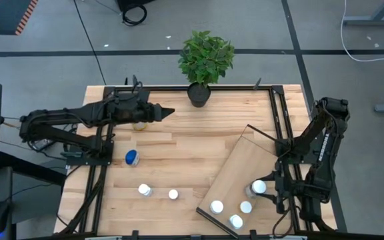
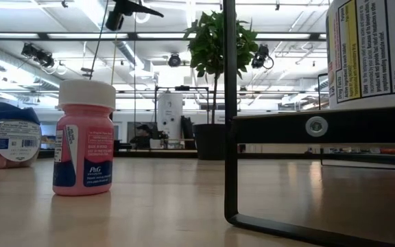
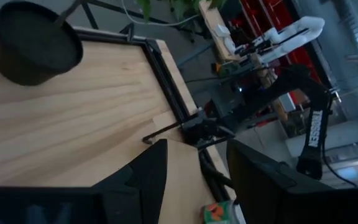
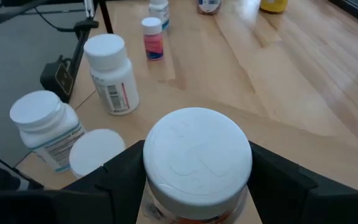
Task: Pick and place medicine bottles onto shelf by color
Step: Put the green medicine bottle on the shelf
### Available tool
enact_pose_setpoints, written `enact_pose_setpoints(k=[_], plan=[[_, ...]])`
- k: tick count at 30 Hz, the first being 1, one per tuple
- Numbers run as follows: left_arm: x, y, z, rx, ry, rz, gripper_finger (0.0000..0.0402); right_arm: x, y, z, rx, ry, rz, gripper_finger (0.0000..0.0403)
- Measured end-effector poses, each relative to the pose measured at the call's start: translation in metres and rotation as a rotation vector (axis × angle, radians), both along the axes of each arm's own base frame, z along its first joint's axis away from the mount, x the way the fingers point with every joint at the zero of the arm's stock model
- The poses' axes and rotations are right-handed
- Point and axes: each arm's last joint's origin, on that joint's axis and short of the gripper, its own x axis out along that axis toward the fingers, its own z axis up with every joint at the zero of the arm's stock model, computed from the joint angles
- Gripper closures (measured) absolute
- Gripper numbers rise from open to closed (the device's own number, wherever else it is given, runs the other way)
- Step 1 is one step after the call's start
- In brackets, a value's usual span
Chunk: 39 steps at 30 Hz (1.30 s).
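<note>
Bottle (image 4: pixel 197 165), round smooth white cap, clamped by right gripper (image 4: pixel 197 180).

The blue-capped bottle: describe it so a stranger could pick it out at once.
Start at the plank table and go to its left side, just below the left arm's pincer. The blue-capped bottle stands there on bare wood, between a yellow bottle partly under the arm and two white-capped bottles nearer the front edge. It is the only bottle with a blue top.

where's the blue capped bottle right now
In the high view, the blue-capped bottle stands on the table's left side, just below the left arm, up-left of two white-capped bottles.
</note>
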Motion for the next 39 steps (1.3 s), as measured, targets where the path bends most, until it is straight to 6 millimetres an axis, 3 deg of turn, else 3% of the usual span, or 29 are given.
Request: enact_pose_setpoints(k=[12,23,30,39], plan=[[0.005,-0.017,-0.003,-0.017,0.006,-0.068,0.0230,-0.001,-0.008,-0.018,-0.013,0.021,-0.013,0.0150],[0.006,-0.031,-0.003,-0.023,0.002,-0.120,0.0230,0.005,-0.011,-0.017,-0.015,0.042,-0.034,0.0147],[0.008,-0.044,-0.003,-0.021,-0.005,-0.172,0.0229,0.006,-0.008,-0.014,0.011,0.065,-0.028,0.0116],[0.011,-0.057,-0.013,0.030,0.085,-0.240,0.0164,0.007,-0.003,-0.004,0.021,0.073,-0.012,0.0084]])
